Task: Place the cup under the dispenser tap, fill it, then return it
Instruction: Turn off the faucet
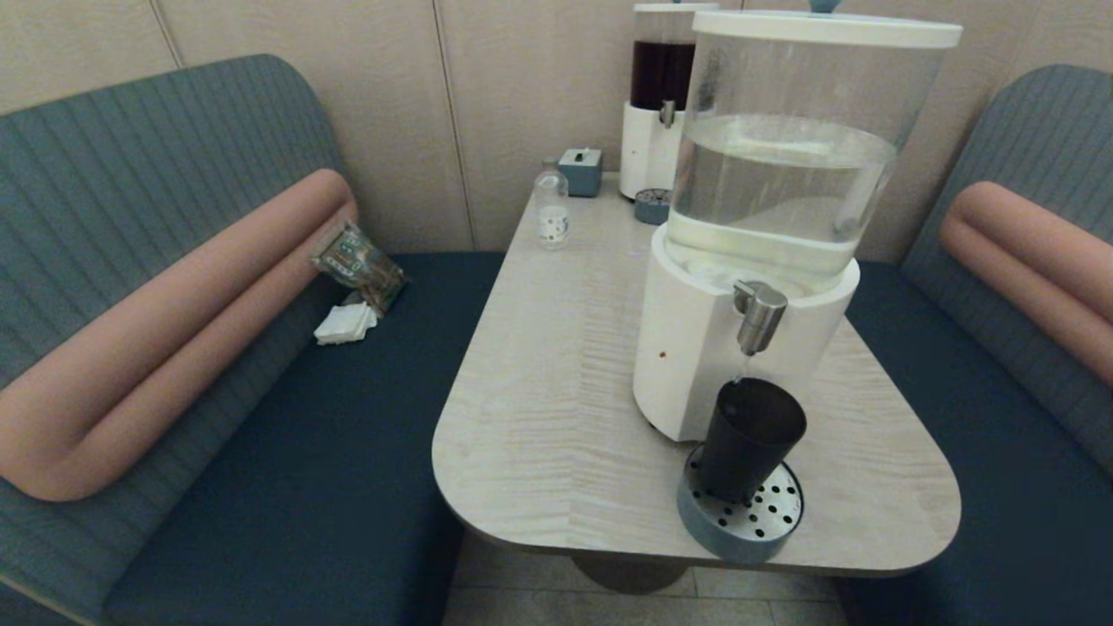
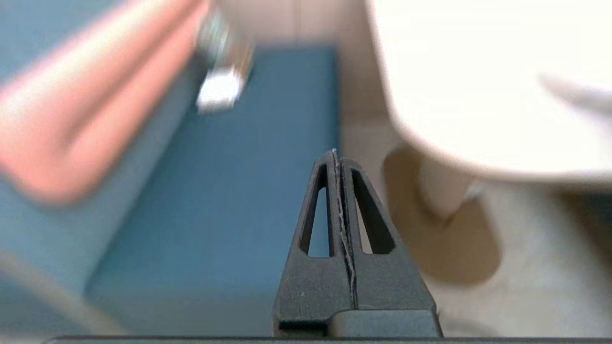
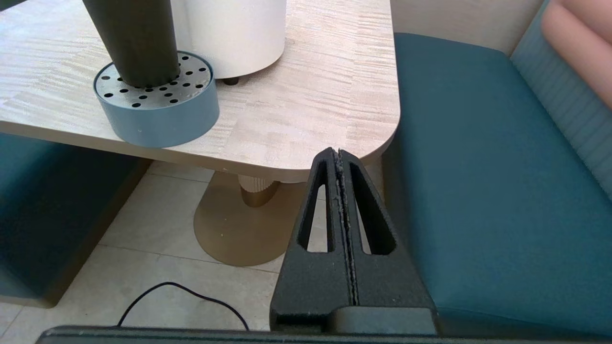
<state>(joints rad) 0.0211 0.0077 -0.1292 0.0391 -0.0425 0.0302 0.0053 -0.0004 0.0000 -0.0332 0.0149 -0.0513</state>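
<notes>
The black cup (image 1: 749,439) stands upright on the round blue drip tray (image 1: 739,522), directly below the brushed-steel dispenser tap (image 1: 759,315) of the large white-based dispenser (image 1: 696,348). A thin stream of water falls from the spout into the cup. The cup's lower body (image 3: 136,40) also shows in the right wrist view. Neither arm appears in the head view. My right gripper (image 3: 339,154) is shut and empty, low beside the table's near right corner. My left gripper (image 2: 334,154) is shut and empty, low over the left bench seat.
A slimmer dispenser (image 1: 661,104) with dark liquid stands at the table's back, with a small clear bottle (image 1: 551,209) and a blue box (image 1: 581,170) near it. Napkins (image 1: 344,323) and a packet lie on the left bench. A black cable (image 3: 181,291) crosses the floor.
</notes>
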